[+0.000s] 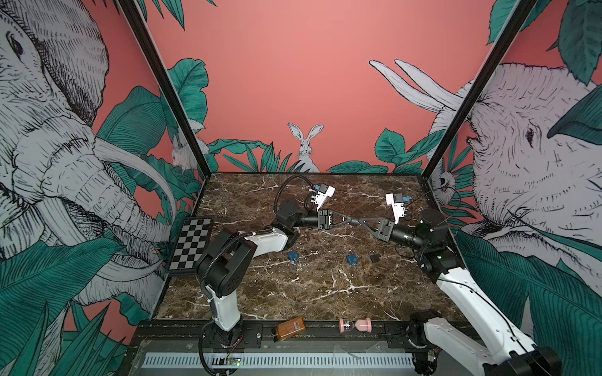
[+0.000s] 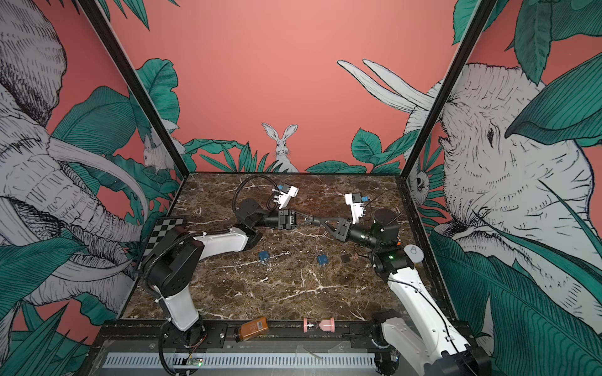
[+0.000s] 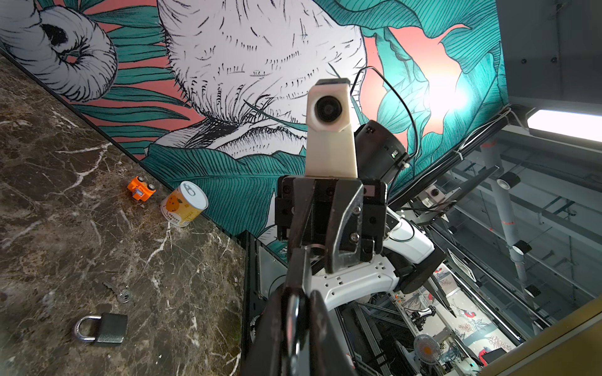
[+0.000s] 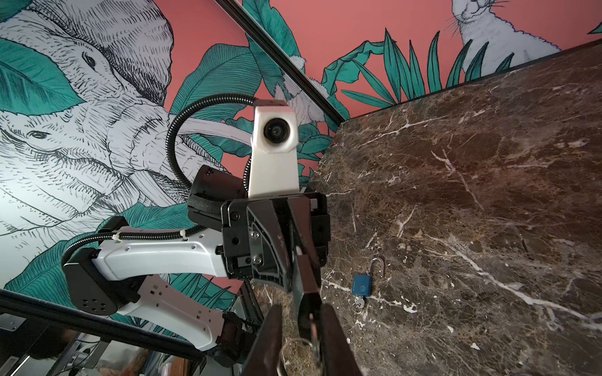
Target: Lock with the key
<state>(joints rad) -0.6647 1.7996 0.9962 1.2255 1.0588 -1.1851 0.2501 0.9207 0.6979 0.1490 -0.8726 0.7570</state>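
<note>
Clamps the left tool (image 1: 348, 220) shut on a boxy, matte-dark padlock (image 4: 306, 302), aloft over the middle of the counter (image 1: 325, 293). Brackets the thin metal key (image 4: 313, 327) with the right tool (image 1: 361, 222), nearly closed; cannot tell if gripping. Looks mid-task: key at the keyway, turn seemingly still to do. Below, glossy veined marble and a blue padlock (image 4: 361, 285), steel shackle open.

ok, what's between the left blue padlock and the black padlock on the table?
The second blue padlock, nearer the black padlock than the left blue padlock. Shows in both top views.
</note>
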